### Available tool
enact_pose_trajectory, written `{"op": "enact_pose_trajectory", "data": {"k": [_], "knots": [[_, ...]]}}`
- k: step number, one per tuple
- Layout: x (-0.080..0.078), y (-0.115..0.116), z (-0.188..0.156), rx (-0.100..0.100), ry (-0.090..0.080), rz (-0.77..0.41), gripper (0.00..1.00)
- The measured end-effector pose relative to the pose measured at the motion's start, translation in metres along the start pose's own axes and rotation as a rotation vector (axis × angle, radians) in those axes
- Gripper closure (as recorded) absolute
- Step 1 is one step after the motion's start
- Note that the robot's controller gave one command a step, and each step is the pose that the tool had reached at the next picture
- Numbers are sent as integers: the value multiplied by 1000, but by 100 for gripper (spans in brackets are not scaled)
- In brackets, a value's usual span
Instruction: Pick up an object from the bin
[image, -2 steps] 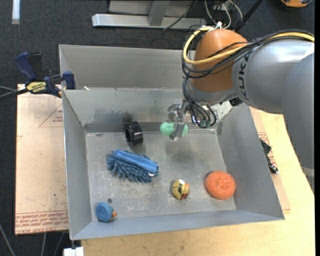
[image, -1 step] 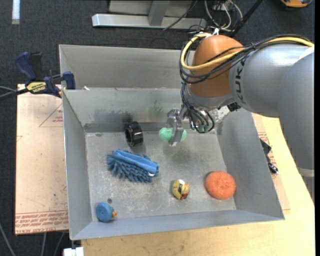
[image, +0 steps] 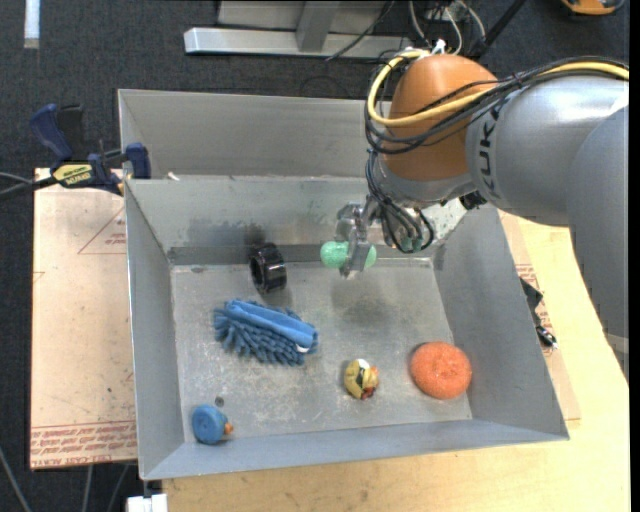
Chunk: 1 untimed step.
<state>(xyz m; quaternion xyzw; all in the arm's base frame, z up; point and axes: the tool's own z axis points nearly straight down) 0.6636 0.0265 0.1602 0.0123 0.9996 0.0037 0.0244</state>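
Gripper: pinching the pale green lump
Place: 12 o'clock in the bin — by the back wall
Lift: straight up, firm pinch — clear of black ring at 10 o'clock

Black ring up near the back. Blue bristly brush lying just below it. Small blue lump front-left. Little yellow ball near fuzzy orange ball, not touching, front-right.
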Motion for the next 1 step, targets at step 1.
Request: {"op": "enact_pose_trajectory", "data": {"k": [1], "knots": [[6, -1, 19, 1, 22, 0, 100]]}}
